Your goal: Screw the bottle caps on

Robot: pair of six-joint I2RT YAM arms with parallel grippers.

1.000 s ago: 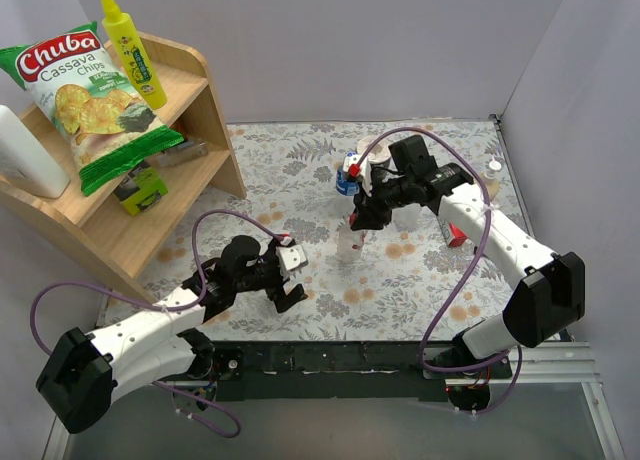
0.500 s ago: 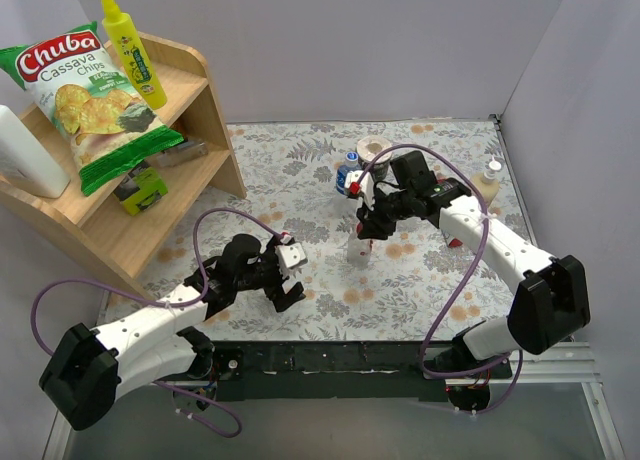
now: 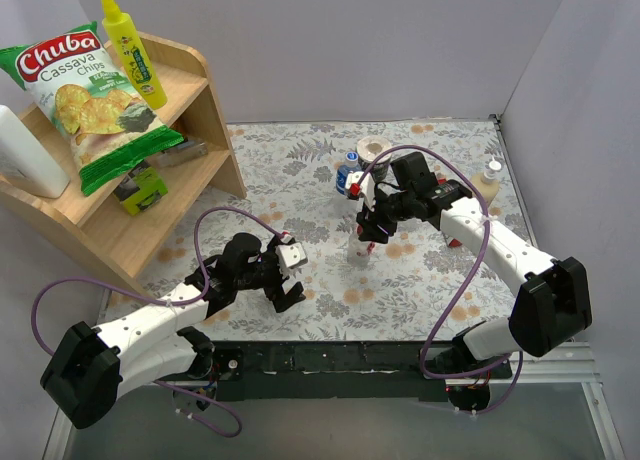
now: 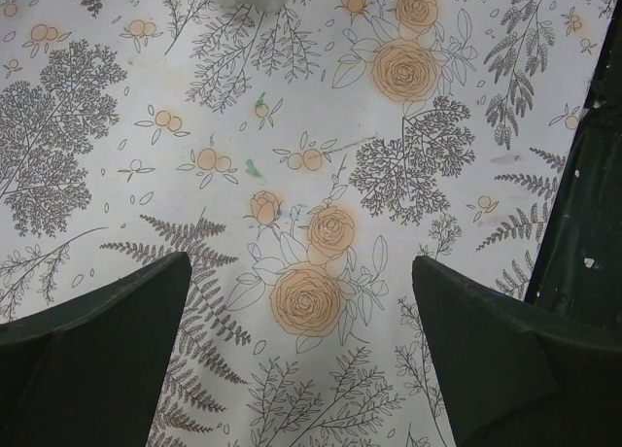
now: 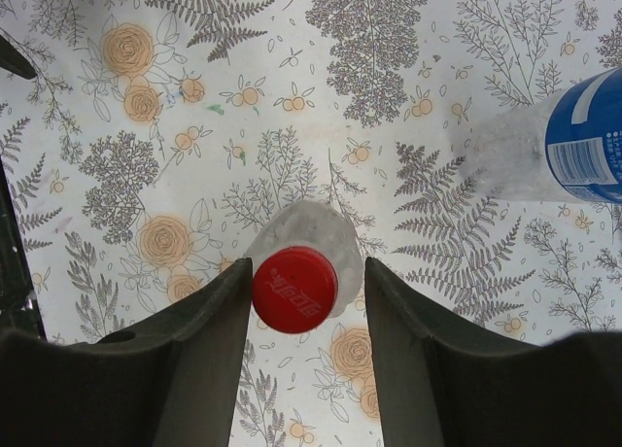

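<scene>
Flat table (image 3: 300, 180) under white cloth printed with grey ferns and orange roses. Directly beneath right pincer (image 5: 304, 284): upright clear plastic bottle (image 5: 335, 235), topped by round red plastic cap (image 5: 294, 289). Just beyond that pincer: clear bottle with blue label (image 5: 583, 136). Well to its right: small bottle of pale yellowish liquid (image 3: 487, 180).

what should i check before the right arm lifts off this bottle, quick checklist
1. Red cap seated on the neck of the clear bottle: ok.
2. Right gripper open around the cap, gap showing on one side: ok.
3. Cap screwed fully tight: cannot tell.
4. Clear bottle standing upright: ok.
5. Left gripper open, nothing between its fingers: ok.
6. Blue-labelled bottle apart from the right gripper: ok.
</scene>
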